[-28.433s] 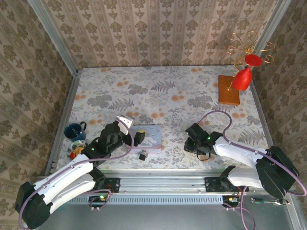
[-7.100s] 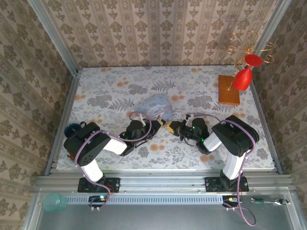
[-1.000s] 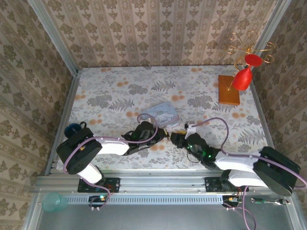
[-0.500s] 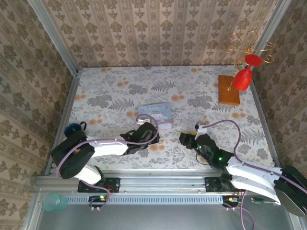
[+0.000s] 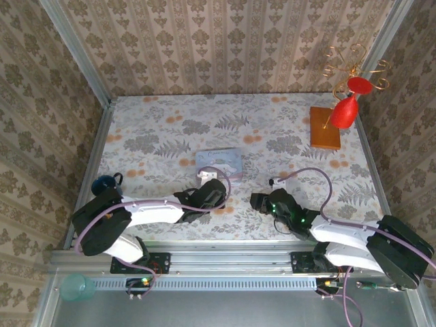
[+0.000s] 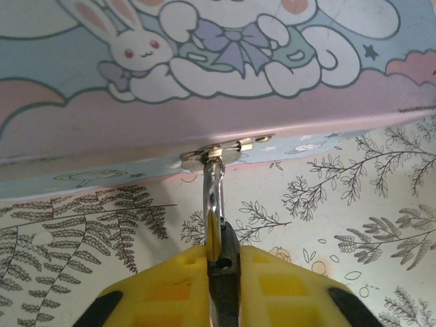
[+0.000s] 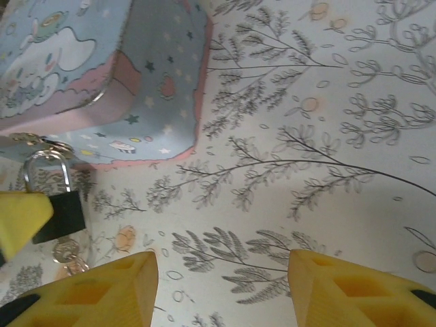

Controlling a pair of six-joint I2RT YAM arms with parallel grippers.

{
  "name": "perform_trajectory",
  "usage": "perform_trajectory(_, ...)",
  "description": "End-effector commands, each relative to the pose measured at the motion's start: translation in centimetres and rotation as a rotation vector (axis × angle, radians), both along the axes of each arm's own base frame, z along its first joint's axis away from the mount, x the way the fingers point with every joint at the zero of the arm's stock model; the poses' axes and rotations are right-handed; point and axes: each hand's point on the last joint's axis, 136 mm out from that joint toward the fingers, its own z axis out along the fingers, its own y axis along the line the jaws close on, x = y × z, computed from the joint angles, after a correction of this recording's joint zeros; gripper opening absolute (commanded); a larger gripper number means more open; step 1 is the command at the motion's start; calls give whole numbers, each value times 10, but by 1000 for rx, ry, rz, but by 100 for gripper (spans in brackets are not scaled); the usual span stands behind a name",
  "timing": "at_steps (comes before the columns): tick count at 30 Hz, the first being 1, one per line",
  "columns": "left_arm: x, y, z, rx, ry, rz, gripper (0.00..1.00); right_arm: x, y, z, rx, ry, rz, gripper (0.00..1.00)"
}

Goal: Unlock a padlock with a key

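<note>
The padlock (image 6: pixel 227 272) is a small dark block pinched between the yellow fingers of my left gripper (image 6: pixel 222 253), which is shut on it. Its silver shackle (image 6: pixel 212 197) runs up through the hasp (image 6: pixel 212 151) of the pastel bunny tin (image 6: pixel 225 102). In the right wrist view the padlock (image 7: pixel 61 208) hangs off the tin's (image 7: pixel 116 75) near edge. A small silvery ring (image 7: pixel 67 252) lies just below it; I cannot tell if it is the key. My right gripper (image 7: pixel 223 289) stands open over bare tablecloth, to the right of the padlock. In the top view the left gripper (image 5: pixel 216 184) and right gripper (image 5: pixel 256 200) sit apart.
A dark blue cup (image 5: pixel 105 184) stands at the table's left edge. At the back right, a wooden block (image 5: pixel 325 127) holds a gold wire stand with red ornaments (image 5: pixel 347 102). Metal rails (image 5: pixel 88 163) border the table.
The right gripper has drawn back from the left gripper, leaving a gap. The tin has swung from tilted to lying square, shifting slightly left with the left gripper.
</note>
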Motion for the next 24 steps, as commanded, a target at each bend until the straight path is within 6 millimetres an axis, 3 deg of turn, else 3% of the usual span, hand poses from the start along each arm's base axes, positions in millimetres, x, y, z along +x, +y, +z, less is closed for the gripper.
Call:
perform_trajectory(1,0,-4,6,15,-11,-18,28,6,14,12,40,-14,29,54)
perform_trajectory(8,-2,10,37,5,-78,-24,51,5,16,11,58,-11,31,55)
perform_trajectory(14,14,47,71,-34,-152,-12,64,7,29,18,106,-18,59,55)
perform_trajectory(19,42,94,81,-71,-108,42,75,6,55,22,150,-1,122,55)
perform_trajectory(24,62,99,77,-137,-43,-19,84,6,82,19,163,17,192,56)
